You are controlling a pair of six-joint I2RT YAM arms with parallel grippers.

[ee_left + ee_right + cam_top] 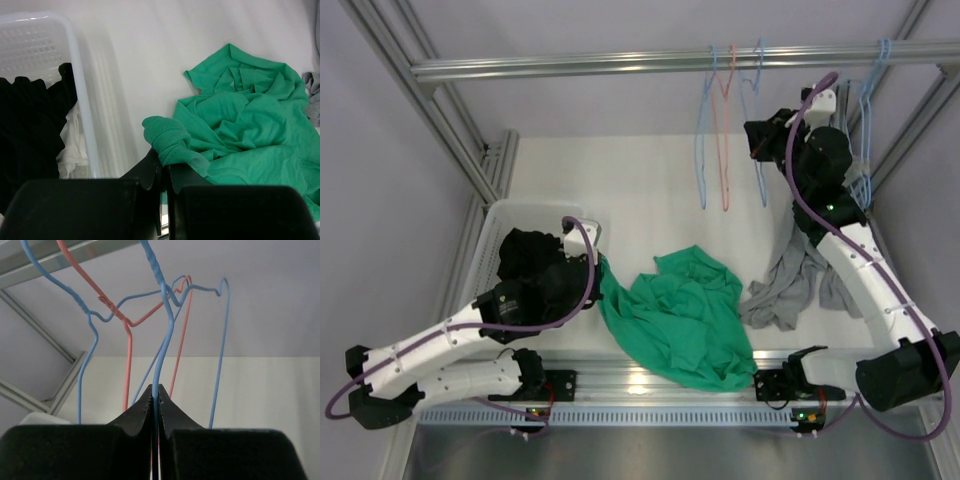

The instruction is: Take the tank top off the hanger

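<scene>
- Top external: the green tank top (685, 315) lies crumpled on the table (620, 170), near the front edge between the two arms. No hanger is inside it.
- One edge of it is drawn out left toward the white basket (490, 225), where the left gripper (597, 272) meets it. A black garment (525, 250) is in the basket, and a grey garment (790, 285) lies just right of the green one.
- The right arm reaches up to the rail (620, 66), with the right gripper (758, 140) among the bare wire hangers hanging there.
- Left wrist: the left gripper (162, 167) is pinched nearly closed on a rolled fold of the green tank top (240, 125). The rest of the cloth is slack on the table, and the basket wall (82, 115) is just to its left.
- Right wrist: the right gripper (156, 395) is clamped tight on the wire of a blue hanger (160, 320), below its twisted neck. A red hanger (127, 350) and other blue ones hang just beyond it. There is no cloth on any of them.
- Step, as I judge it: the top looks to be off and the hanger is back among the others, so this is the finishing stage.
- Next move likely calls for the right jaws to let go of the wire without unhooking it. The left would then lift the held fold to clear the basket wall, or simply release it.
</scene>
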